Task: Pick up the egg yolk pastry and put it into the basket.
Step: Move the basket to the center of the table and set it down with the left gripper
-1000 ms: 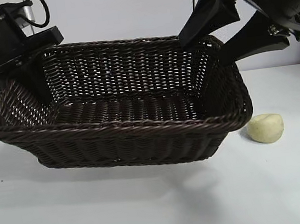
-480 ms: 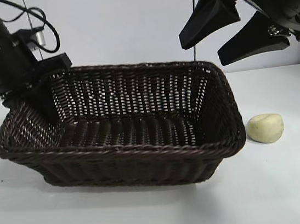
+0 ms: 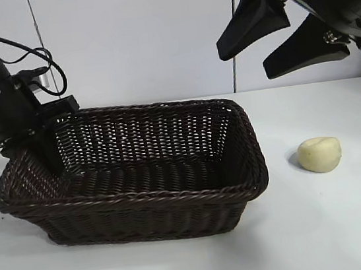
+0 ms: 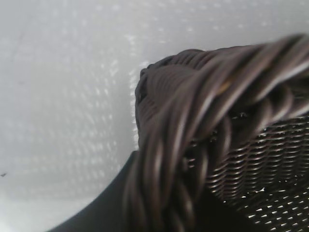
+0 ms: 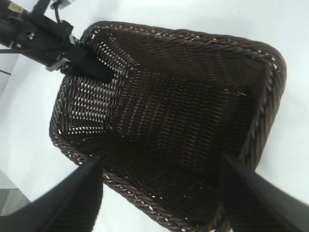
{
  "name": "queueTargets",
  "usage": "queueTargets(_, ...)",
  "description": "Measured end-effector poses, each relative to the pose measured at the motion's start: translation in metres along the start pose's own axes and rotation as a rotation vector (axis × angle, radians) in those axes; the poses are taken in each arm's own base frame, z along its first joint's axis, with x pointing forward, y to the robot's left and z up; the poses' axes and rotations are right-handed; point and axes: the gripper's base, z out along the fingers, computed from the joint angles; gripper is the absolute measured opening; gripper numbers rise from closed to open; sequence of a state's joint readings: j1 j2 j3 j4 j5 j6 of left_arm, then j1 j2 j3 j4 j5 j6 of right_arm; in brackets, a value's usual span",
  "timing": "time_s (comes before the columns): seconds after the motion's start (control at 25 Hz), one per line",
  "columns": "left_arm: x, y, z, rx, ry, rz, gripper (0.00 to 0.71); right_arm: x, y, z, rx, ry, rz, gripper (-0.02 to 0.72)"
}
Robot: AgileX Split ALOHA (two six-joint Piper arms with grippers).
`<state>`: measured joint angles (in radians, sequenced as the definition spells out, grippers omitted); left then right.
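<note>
- The egg yolk pastry lies on the white table, just beside the basket's right end but not touching it, with nothing holding it.
- The basket sits left of centre on the table; its left end wall is pinched by the left gripper, one finger inside the wall and the other outside (the left wrist view shows the braided rim right up against the jaws).
- The right gripper hangs high above the gap between basket and pastry, fingers spread wide and holding nothing; its own camera looks down into the empty basket and does not show the pastry.
- Judged from this, the step in hand is setting the basket in place, and the pick has not begun.
- To do the pick well, the right arm should shift outward until the pastry sits squarely between the open fingers, then come straight down.
- The fingers should straddle the lump across its narrower width and close gently, since it looks soft and could dent or squash.
- Keeping clear of the basket's near rim on the descent matters, as the pastry lies close to it.
- The left gripper should now open and let go of the basket.
</note>
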<state>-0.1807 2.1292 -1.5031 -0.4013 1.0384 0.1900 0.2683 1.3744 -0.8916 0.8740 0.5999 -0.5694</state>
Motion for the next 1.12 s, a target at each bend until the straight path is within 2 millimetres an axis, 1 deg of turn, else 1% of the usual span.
queueTargets(0.12,-0.001,0.0,0.006,0.028,0.005,0.0,0.103,0.0,0.0,0.0,0.0,-0.001,0.0,0.496)
queueTargets(0.32,-0.003,-0.001,0.009,0.051,0.0,0.006,0.103,0.0,0.0,0.0,0.0,-0.001,0.0,0.496)
queueTargets(0.4,-0.003,-0.001,0.009,0.052,0.0,0.007,0.121,0.0,0.0,0.0,0.0,-0.001,0.0,0.496)
queueTargets(0.44,-0.003,-0.002,0.009,0.057,-0.001,0.003,0.155,0.0,0.0,0.0,0.0,-0.001,0.0,0.496)
queueTargets(0.48,-0.003,-0.003,0.009,0.065,-0.003,-0.001,0.207,0.0,0.0,0.0,0.0,-0.001,0.0,0.496)
queueTargets(0.6,-0.004,-0.003,0.009,0.069,-0.006,-0.002,0.395,0.0,0.0,0.0,0.0,-0.001,0.0,0.496)
queueTargets(0.64,-0.004,-0.003,0.008,0.069,-0.007,-0.002,0.442,0.0,0.0,0.0,0.0,-0.001,0.0,0.496)
queueTargets(0.72,-0.003,-0.003,0.007,0.063,0.002,0.005,0.487,0.0,0.0,0.0,0.0,-0.001,0.0,0.496)
queueTargets(0.8,0.0,-0.003,0.001,0.04,0.021,0.029,0.507,0.0,0.0,0.0,0.0,-0.001,0.0,0.496)
queueTargets(0.88,0.003,-0.005,-0.012,0.014,0.033,0.051,0.514,0.0,0.0,0.0,0.0,-0.001,0.0,0.496)
queueTargets(1.12,0.012,-0.019,-0.057,-0.015,-0.031,0.083,0.519,0.0,0.0,0.0,0.0,-0.001,0.0,0.496)
